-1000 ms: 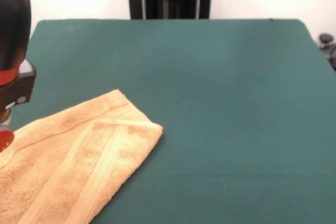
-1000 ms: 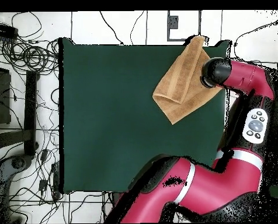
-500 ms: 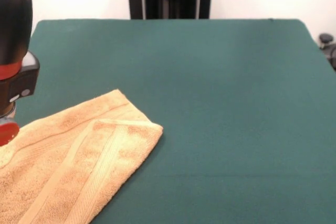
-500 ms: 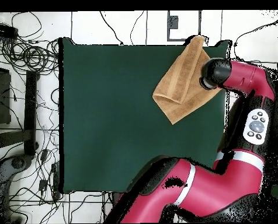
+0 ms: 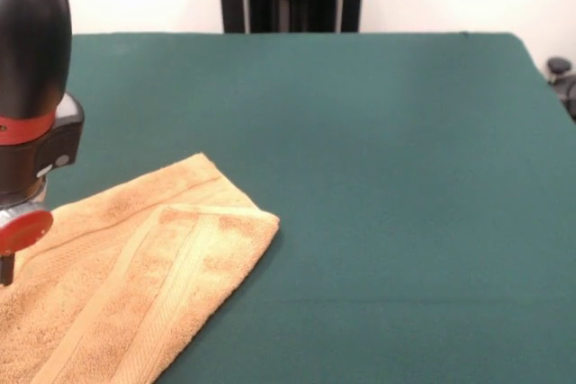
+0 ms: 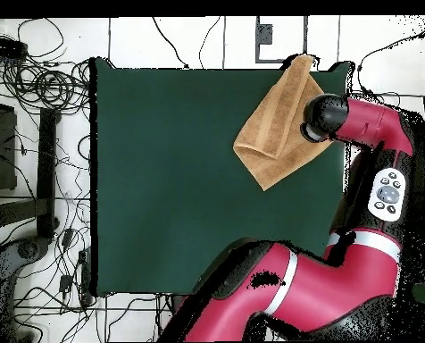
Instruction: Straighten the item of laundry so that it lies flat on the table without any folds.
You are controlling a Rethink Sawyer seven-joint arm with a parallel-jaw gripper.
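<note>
Currently the towel (image 5: 135, 267) lies folded near one corner of the worktop (image 5: 378, 159), one end running past the worktop edge in the overhead view; it is doubled over, with the band stripe running along the upper layer and a folded corner pointing toward the worktop's middle. Not flat yet, so the task is early. Compared with a second ago, the towel has not shifted in either view: same outline, same fold. What changed is the arm: its black wrist housing has moved further over the worktop edge toward the towel and sits further right in the front view, and in the overhead view the arm's end (image 6: 316, 118) now overlaps the towel's side edge a little more. The gripper (image 5: 7, 267) shows only as a sliver at the front view's edge; cannot tell whether it is spread or closed. Judgement: this is an approach for a grasp on the towel's edge; no cloth lifted so far.
</note>
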